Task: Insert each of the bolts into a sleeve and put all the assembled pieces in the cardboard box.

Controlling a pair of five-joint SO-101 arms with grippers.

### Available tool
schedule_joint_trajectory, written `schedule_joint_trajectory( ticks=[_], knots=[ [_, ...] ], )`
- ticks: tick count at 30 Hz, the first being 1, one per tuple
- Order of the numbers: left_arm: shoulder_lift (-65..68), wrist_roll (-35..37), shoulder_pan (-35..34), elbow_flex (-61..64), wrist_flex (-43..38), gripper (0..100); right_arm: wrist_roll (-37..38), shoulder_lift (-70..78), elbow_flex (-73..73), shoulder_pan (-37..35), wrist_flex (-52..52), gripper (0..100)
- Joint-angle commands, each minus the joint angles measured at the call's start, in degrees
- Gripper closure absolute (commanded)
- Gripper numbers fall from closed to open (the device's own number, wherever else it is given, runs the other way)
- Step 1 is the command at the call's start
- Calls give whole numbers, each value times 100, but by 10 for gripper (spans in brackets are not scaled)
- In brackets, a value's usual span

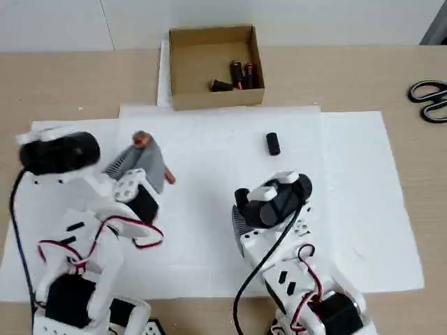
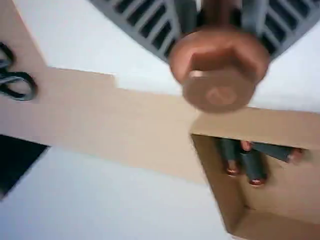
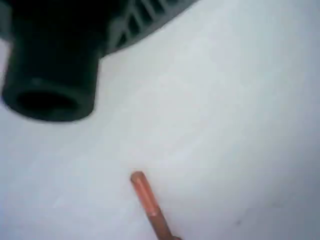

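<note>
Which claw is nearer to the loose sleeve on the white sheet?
Right. The right claw sits just robot-side of the loose sleeve; the left claw is farther away, across the sheet.

My bench (image 1: pixel 391 77) is light wood, evenly lit, with only soft shadows. A white sheet (image 1: pixel 349 209) covers its middle. Black scissors (image 1: pixel 429 100) lie on bare wood just off the sheet's far right corner. Beyond the sheet's far edge, behind the bench, runs a pale surface (image 1: pixel 293 14) with one seam.
</note>
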Motion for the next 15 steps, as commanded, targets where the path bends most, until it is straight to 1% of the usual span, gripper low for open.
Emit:
schedule_joint_trajectory(
  ticks=[1, 6, 8, 10, 13, 15],
  knots=[
    [-176, 281, 264, 13, -220, 994, -18, -338, 97, -154, -171, 995],
    [-185, 273, 695, 31, -220, 994, -18, -374, 185, -330, -242, 995],
    [-185, 255, 879, -4, -220, 994, -9, -374, 229, -391, -488, 995],
    [-193, 255, 1020, -4, -229, 994, 167, -374, 237, -462, -778, 995],
    [-202, 255, 1064, 22, -229, 994, 457, -374, 290, -514, -998, 995],
    [-202, 255, 1064, 31, -229, 994, 475, -374, 316, -514, -1033, 995]
  ],
)
